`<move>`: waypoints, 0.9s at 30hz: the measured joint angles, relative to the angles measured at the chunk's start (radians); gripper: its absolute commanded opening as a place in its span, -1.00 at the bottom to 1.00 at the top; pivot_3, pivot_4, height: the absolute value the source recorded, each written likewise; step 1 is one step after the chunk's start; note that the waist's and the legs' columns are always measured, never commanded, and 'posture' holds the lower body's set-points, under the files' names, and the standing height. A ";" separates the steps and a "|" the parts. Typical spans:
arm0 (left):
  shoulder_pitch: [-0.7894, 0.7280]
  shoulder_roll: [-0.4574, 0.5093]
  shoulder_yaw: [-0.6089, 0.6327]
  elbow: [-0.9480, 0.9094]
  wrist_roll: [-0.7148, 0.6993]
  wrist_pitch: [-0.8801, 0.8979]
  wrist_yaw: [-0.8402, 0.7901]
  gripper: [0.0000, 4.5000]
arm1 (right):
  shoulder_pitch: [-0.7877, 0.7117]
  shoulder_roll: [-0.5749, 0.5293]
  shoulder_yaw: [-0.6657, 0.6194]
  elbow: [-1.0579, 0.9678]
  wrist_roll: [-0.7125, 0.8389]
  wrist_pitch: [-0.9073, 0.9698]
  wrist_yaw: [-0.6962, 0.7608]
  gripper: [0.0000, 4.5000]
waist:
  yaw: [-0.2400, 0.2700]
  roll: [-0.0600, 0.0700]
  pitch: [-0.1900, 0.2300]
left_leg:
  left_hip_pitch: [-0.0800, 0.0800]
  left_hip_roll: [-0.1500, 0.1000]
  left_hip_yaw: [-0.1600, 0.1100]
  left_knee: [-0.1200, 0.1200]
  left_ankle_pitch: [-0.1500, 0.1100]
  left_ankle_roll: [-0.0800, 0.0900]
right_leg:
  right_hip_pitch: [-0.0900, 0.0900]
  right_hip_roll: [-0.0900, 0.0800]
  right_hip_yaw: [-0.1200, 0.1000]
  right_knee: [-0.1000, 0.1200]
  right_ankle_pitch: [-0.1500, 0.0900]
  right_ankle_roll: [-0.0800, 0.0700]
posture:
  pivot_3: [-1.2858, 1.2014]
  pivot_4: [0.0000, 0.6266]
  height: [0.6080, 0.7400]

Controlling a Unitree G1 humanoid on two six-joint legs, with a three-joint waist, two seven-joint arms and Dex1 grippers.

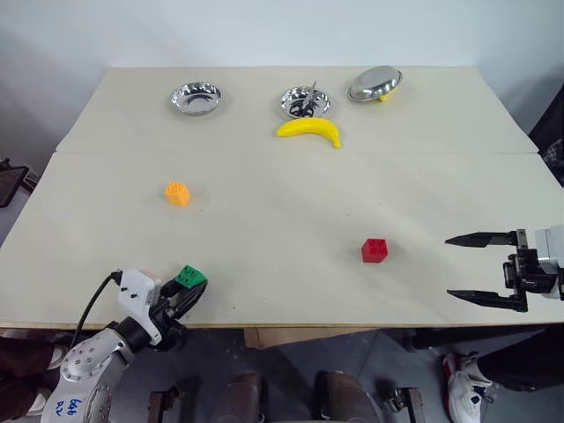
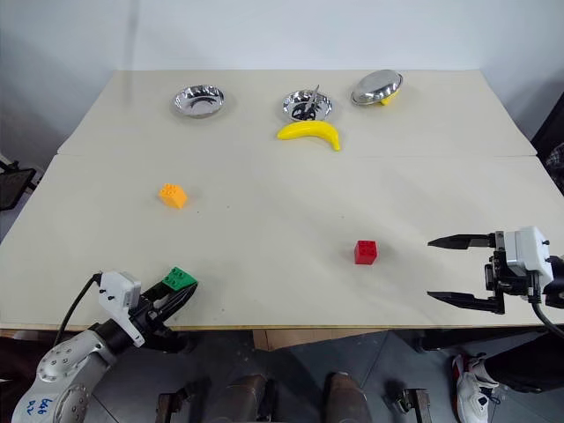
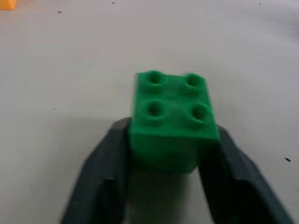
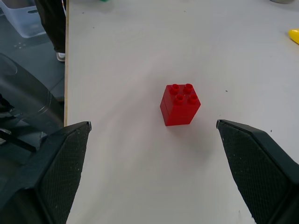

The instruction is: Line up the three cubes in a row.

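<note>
Three cubes sitting apart on desk. Left gripper clenching green cube at near edge, toward near-left corner. Orange cube lying left of centre. Red cube lying right of centre. Right gripper hanging released over right edge, fingers pointing toward red cube, well apart from it.

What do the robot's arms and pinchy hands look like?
Each gripper has two long, black, pointed fingers. The left gripper sits on a white block with a black cable looping from it, on a round silver-grey arm with blue writing. The right gripper sits on a black frame with a white block behind it.
</note>
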 measured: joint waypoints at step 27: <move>-1.021 -0.076 -0.578 0.789 0.328 -0.314 -0.529 -0.33 | 0.360 0.326 -0.388 -0.329 -0.016 0.151 -0.017 1.00 | 0.018 0.000 0.001 | -0.002 -0.002 -0.001 0.001 0.002 0.001 | 0.000 0.003 -0.007 0.006 0.001 0.003 | 0.03 -0.52 1.00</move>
